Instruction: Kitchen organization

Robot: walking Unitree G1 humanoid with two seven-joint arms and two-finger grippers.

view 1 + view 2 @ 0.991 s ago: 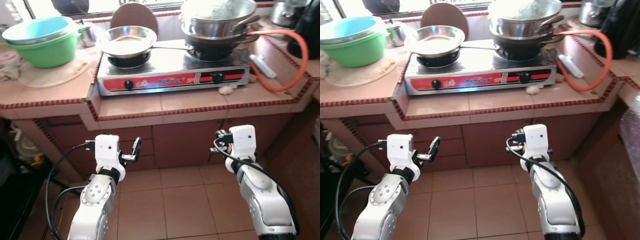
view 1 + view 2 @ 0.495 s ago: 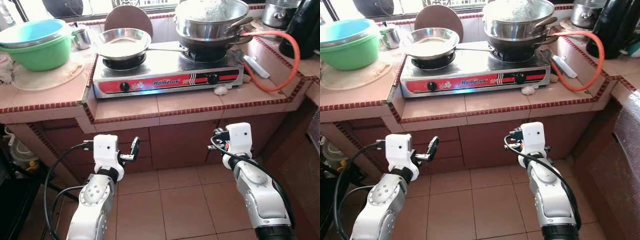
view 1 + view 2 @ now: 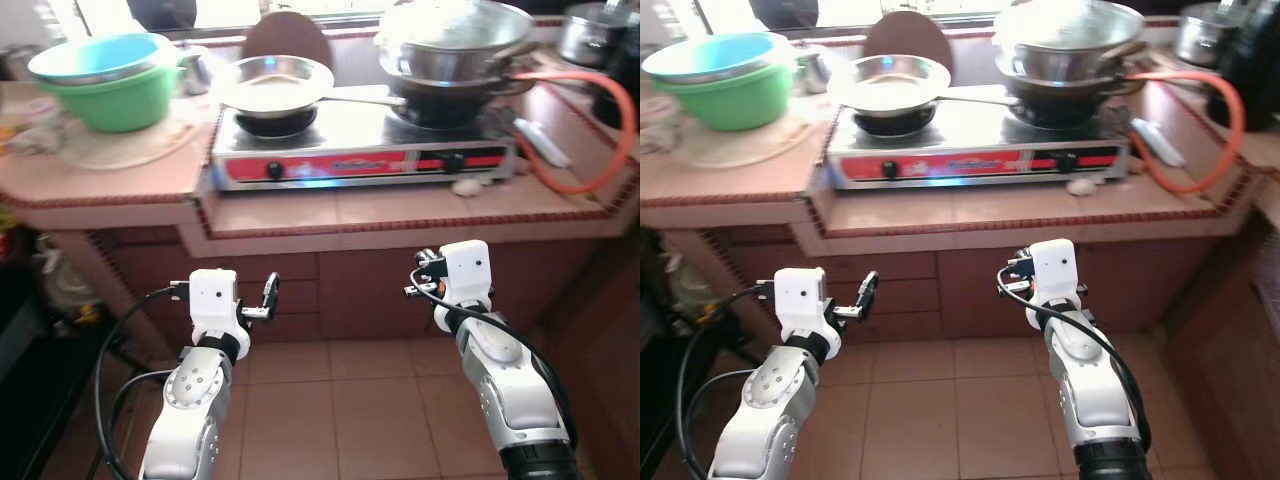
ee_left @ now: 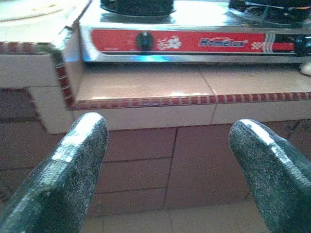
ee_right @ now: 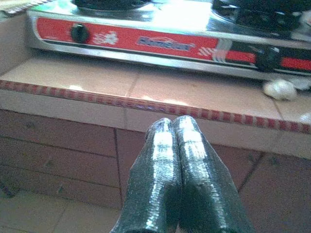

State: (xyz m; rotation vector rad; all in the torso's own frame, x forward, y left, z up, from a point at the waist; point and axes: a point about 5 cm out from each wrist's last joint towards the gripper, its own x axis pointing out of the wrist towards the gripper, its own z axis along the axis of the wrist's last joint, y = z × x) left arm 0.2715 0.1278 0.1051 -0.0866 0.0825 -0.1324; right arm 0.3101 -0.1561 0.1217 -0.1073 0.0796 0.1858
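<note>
A steel gas stove [image 3: 365,150] with a red front panel stands on the tiled counter [image 3: 400,215]. A shallow steel pan [image 3: 275,82] rests on its left burner and stacked steel pots [image 3: 455,45] on its right burner. Both arms are held low in front of the counter, below its edge. My left gripper [image 4: 170,141] is open with nothing between its fingers [image 4: 77,145]. My right gripper [image 5: 174,124] is shut and empty, pointing at the counter's front edge.
A green bowl with a blue bowl inside it [image 3: 115,85] sits on the counter's left part. An orange gas hose [image 3: 600,130] loops at the right. A small white lump [image 3: 466,186] lies before the stove. Brown floor tiles [image 3: 370,400] lie below.
The whole picture has shifted, so the camera has moved and the counter sits a little further right in view. My left arm keeps nearly the same pose; my right arm has moved a little to the left.
</note>
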